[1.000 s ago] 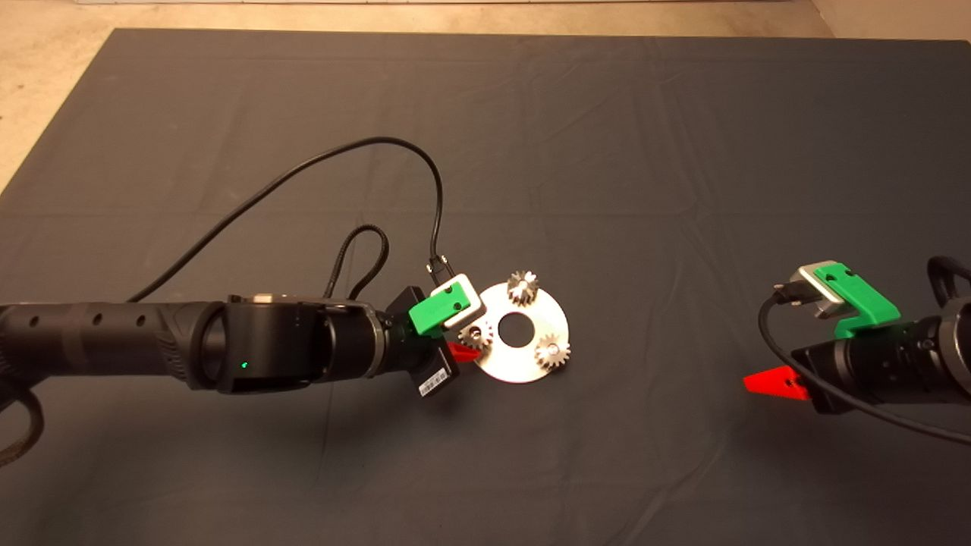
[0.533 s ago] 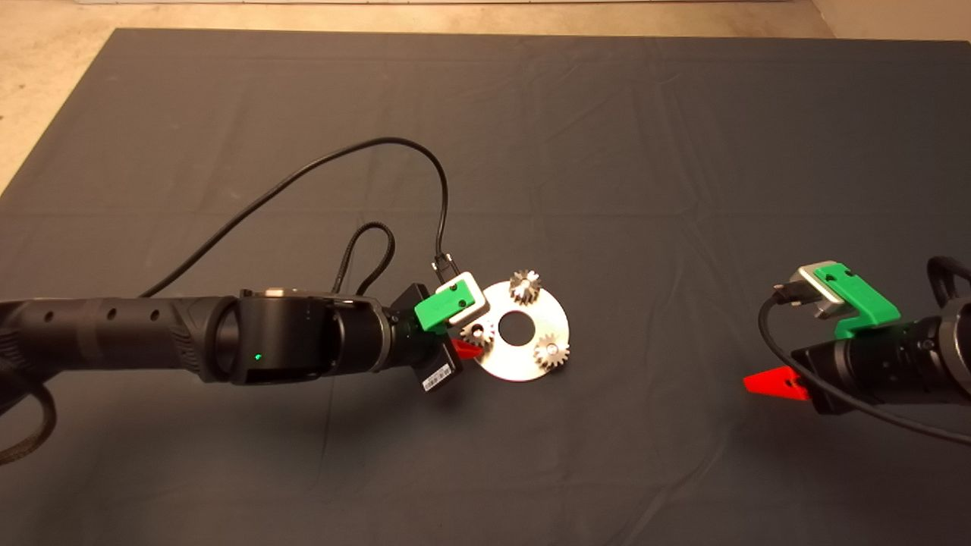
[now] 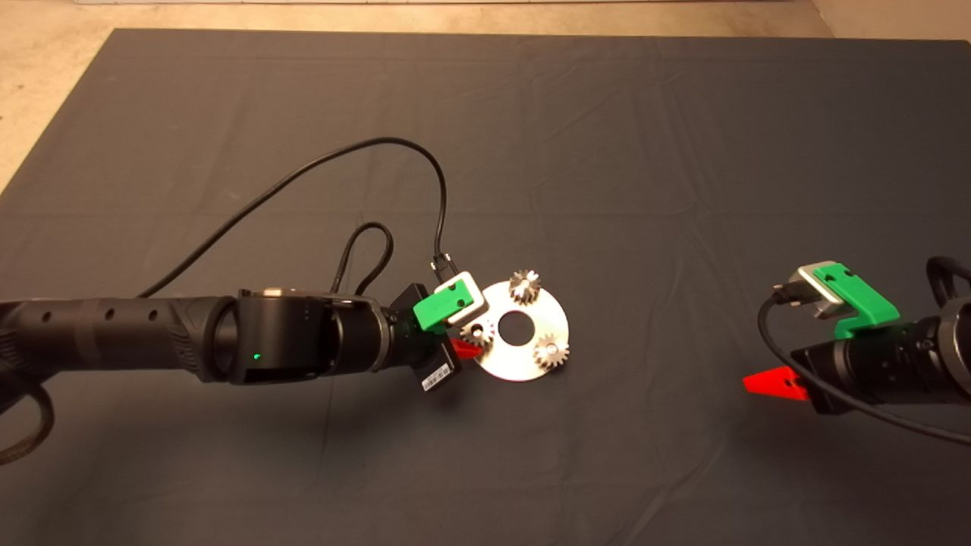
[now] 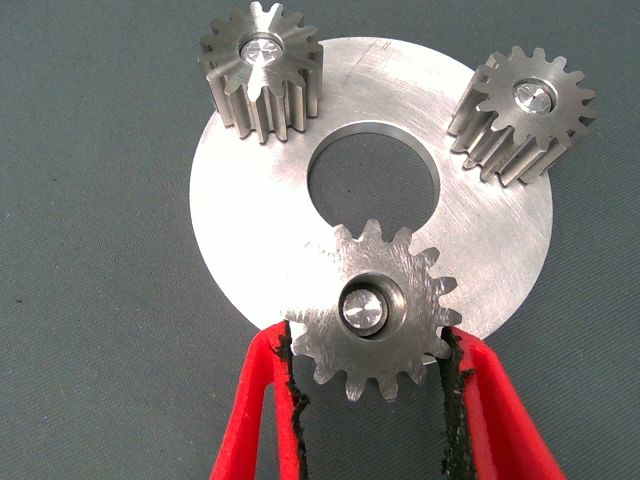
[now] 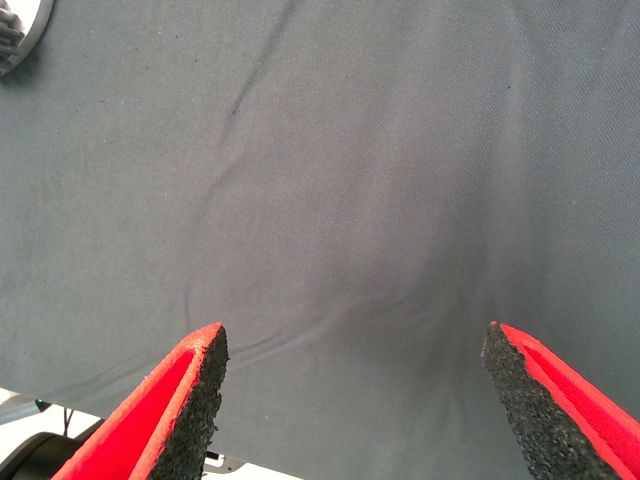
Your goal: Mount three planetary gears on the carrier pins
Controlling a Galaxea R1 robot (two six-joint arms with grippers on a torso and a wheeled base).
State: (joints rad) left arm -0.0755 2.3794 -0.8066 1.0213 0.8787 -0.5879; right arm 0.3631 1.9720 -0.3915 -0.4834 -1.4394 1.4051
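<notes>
The left gripper (image 4: 370, 375) clamped a toothed steel gear (image 4: 372, 308) held above a pin (image 4: 362, 308) at mid-mat. Its wrist view showed the gear's bore. Two more gears (image 3: 523, 286) (image 3: 551, 353) sat on the flat silver disc (image 3: 531, 369). The right gripper (image 5: 355, 400) hung spread wide and empty near the mat's right edge.

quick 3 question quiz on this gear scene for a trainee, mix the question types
1. True or false: all three planetary gears are over carrier pins on the disc.
2. Which gripper has its fingers around a gear? A) left gripper B) right gripper
3. Fill in: the right gripper waits over the bare ____.

Key:
1. True: the gripped gear, second gear and third gear each show a pin in the bore.
2. A
3. mat
</notes>
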